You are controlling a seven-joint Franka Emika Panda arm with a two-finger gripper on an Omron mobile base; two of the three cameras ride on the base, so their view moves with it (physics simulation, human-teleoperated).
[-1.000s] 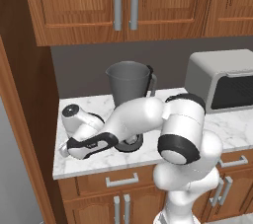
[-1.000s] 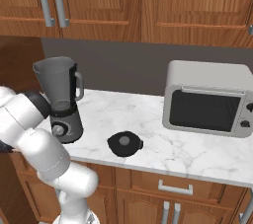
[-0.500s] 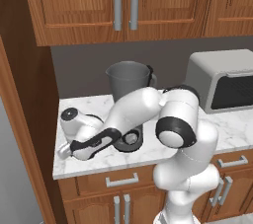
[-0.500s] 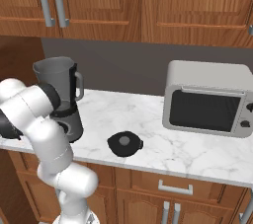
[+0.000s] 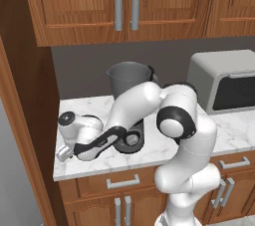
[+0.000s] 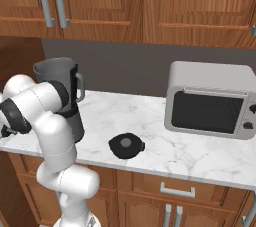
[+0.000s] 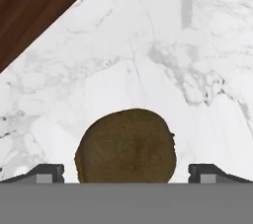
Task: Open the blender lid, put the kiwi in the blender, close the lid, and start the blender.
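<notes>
The kiwi (image 7: 126,149), brown and oval, lies on the marble counter (image 7: 148,45) directly between the fingertips (image 7: 47,172) of my gripper (image 7: 126,173), which stands open around it without touching. My gripper (image 5: 63,153) hangs low over the counter's left end. The blender (image 5: 130,78) stands behind my forearm, its smoky jar open at the top and its base with the silver knob (image 5: 131,139) partly covered by the arm. From the right the blender (image 6: 59,78) shows behind my arm, and the blender lid (image 6: 126,145) lies flat on the counter to its right.
A boxy grey toaster oven (image 6: 210,101) sits at the counter's right end, also visible as the toaster oven (image 5: 226,80). A dark wood side panel (image 5: 25,95) bounds the counter's left end close to the hand. Wooden cabinets (image 5: 124,1) hang above.
The arm has swung further left and the forearm has risen higher across the blender's front, bringing the hand down over the counter's left end. The blender and lid have not moved.
</notes>
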